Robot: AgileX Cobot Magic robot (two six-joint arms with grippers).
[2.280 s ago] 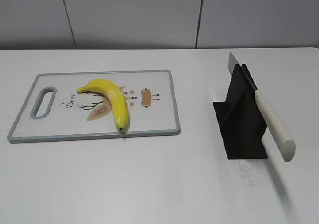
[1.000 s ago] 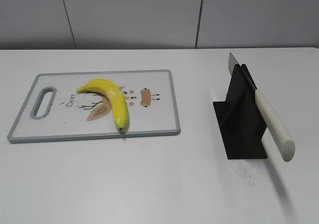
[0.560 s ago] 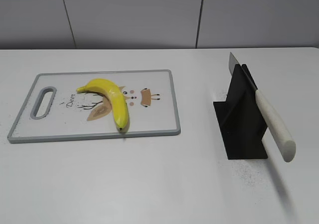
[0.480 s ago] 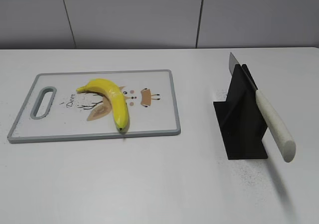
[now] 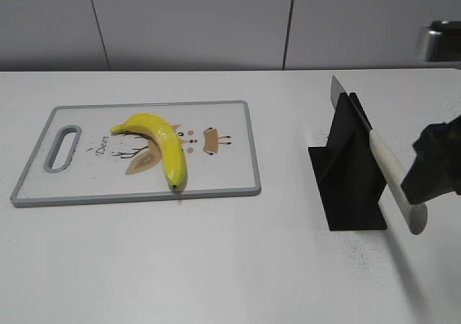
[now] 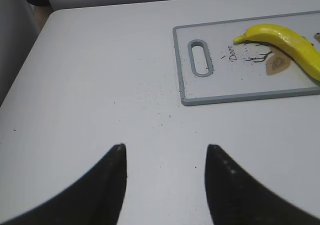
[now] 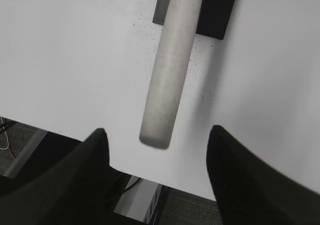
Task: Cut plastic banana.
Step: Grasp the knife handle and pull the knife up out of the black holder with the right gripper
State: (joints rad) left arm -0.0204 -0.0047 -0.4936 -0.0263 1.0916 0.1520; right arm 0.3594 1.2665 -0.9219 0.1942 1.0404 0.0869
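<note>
The yellow plastic banana (image 5: pixel 160 143) lies on the grey-rimmed cutting board (image 5: pixel 230 180), left of centre; it also shows in the left wrist view (image 6: pixel 287 41). A knife with a pale handle (image 5: pixel 395 181) rests blade-down in a black stand (image 5: pixel 347 173). My right gripper (image 5: pixel 431 171) is open at the right edge, close to the handle's end; in the right wrist view the handle (image 7: pixel 170 70) points between the open fingers (image 7: pixel 158 137), untouched. My left gripper (image 6: pixel 165 152) is open and empty over bare table, left of the board (image 6: pixel 186 87). It is out of the exterior view.
The white table (image 5: pixel 230 266) ends at a grey wall behind. In the right wrist view the table's front edge (image 7: pixel 130 171) lies just under the gripper, with floor below. Dark specks dot the table near the stand and left of the board.
My right gripper has come into the exterior view from the right edge, reaching the knife handle's end. The banana, board and knife have not moved.
</note>
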